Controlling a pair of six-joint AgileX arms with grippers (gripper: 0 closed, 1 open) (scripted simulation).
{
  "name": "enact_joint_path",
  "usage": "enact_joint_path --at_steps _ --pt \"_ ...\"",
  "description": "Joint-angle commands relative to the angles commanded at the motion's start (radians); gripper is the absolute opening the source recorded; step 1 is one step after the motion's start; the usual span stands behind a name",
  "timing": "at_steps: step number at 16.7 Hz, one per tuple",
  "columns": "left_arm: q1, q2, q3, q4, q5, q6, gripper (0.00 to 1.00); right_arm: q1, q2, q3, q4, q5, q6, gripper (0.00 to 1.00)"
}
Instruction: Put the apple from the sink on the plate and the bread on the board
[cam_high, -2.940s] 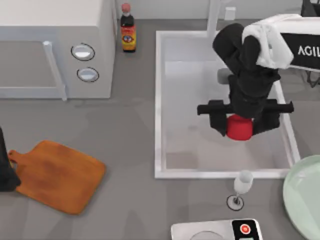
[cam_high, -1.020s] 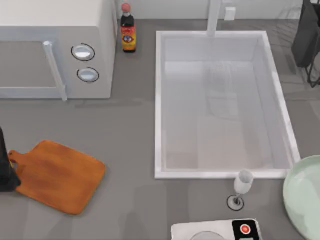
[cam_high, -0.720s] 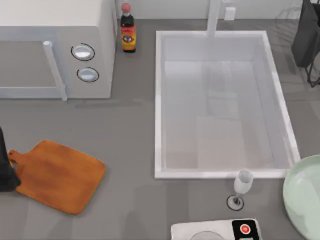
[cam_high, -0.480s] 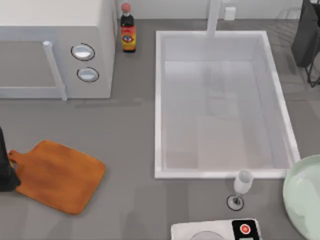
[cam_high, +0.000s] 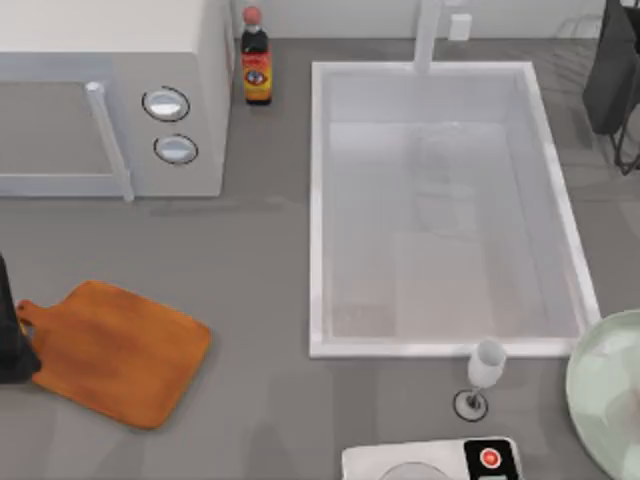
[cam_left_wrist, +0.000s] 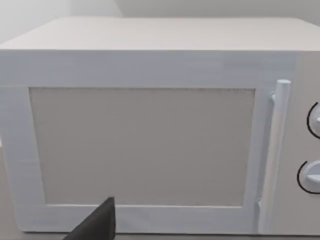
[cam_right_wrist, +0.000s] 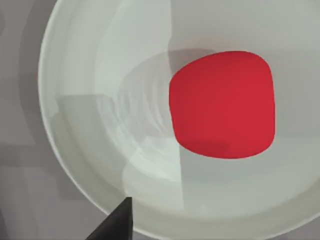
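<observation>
Red smooth apple (cam_right_wrist: 222, 104) on glossy mint plate (cam_right_wrist: 85, 125) | gripper states: cannot tell

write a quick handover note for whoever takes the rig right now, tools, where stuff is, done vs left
Right tool: above the pale mint-green round plate at the table's right edge; one dark fingertip shows, so I cannot tell whether it is open.
Left tool: parked at the left edge beside the orange-brown wooden cutting board, facing the white microwave; grip state unclear.
The round red apple lies on the plate, free of the tool.
The big white sink holds nothing.
Done: apple on plate.
Left: bread onto the board, which is bare; find the bread first.
</observation>
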Motion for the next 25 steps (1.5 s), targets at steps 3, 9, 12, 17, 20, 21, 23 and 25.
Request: enact_joint_path --at_steps 3,9,12,17,20,21,23,25 --pt "0.000 0.000 0.000 0.000 0.000 0.000 1.00 0.000 0.000 0.000 0.000 0.000 0.000 1.00" --pt "0.000 0.000 0.000 0.000 0.000 0.000 1.00 -0.002 -0.026 -0.025 0.028 0.000 -0.003 1.00" --pt "0.000 0.000 0.000 0.000 0.000 0.000 1.00 -0.010 -0.139 -0.116 0.132 0.000 -0.012 1.00" --pt "0.000 0.000 0.000 0.000 0.000 0.000 1.00 -0.035 -0.514 -0.371 0.433 0.000 -0.038 1.00" --pt "0.000 0.000 0.000 0.000 0.000 0.000 1.00 -0.053 -0.799 -0.561 0.663 0.000 -0.057 1.00" --pt "0.000 0.000 0.000 0.000 0.000 0.000 1.00 -0.059 -0.894 -0.625 0.740 0.000 -0.064 1.00" --pt "0.000 0.000 0.000 0.000 0.000 0.000 1.00 -0.071 -1.071 -0.752 0.890 0.000 -0.077 1.00" --pt "0.000 0.000 0.000 0.000 0.000 0.000 1.00 -0.082 -1.216 -0.866 1.023 0.000 -0.088 1.00"
